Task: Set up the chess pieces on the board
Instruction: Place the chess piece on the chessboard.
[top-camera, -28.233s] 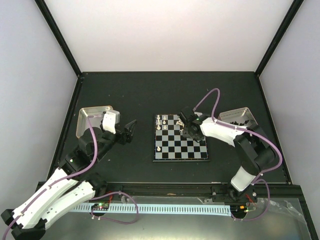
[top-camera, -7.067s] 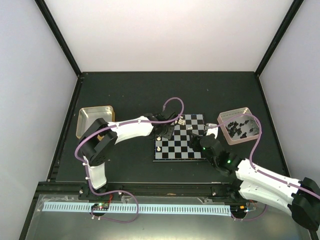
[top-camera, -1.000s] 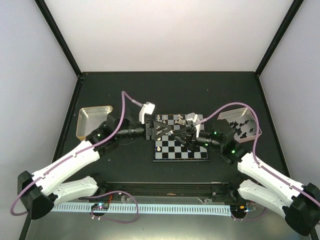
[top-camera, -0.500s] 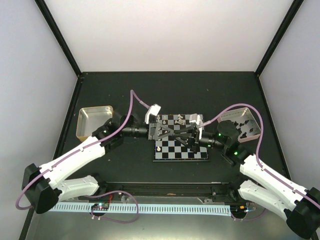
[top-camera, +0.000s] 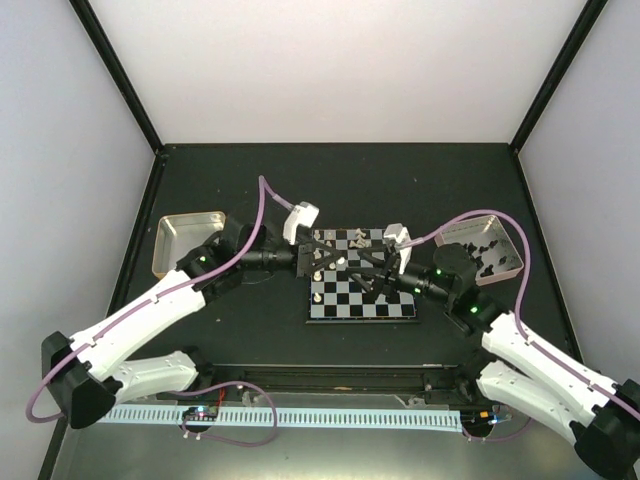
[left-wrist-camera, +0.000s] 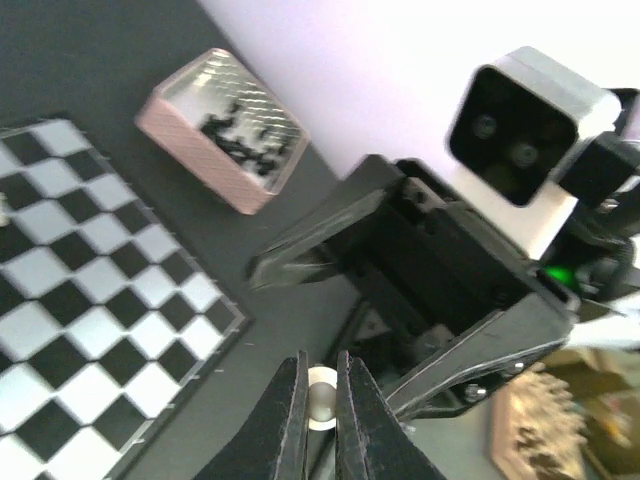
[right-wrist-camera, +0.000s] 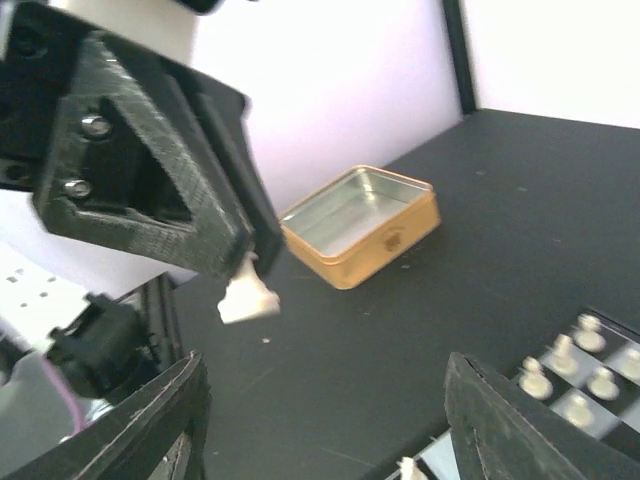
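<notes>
The board (top-camera: 372, 298) lies mid-table, and both grippers meet high above it. My left gripper (left-wrist-camera: 320, 400) is shut on a small cream-white chess piece (left-wrist-camera: 322, 398). The right wrist view shows that piece (right-wrist-camera: 248, 296) hanging from the left fingertips. My right gripper (right-wrist-camera: 325, 370) faces it, open, with nothing between its fingers (right-wrist-camera: 150, 415). From above, the left gripper (top-camera: 335, 262) and right gripper (top-camera: 368, 272) face each other tip to tip. Several white pieces (top-camera: 320, 241) stand along the board's far-left edge, with more (right-wrist-camera: 585, 372) visible in the right wrist view.
An empty gold metal tray (top-camera: 185, 240) sits left of the board. A pinkish tray (top-camera: 492, 252) holding black pieces (left-wrist-camera: 232, 135) sits to the right. Black frame posts and pale walls enclose the dark table.
The left gripper has shut on the white piece. The right gripper, which was shut on it, has opened. Both arms stay over the board.
</notes>
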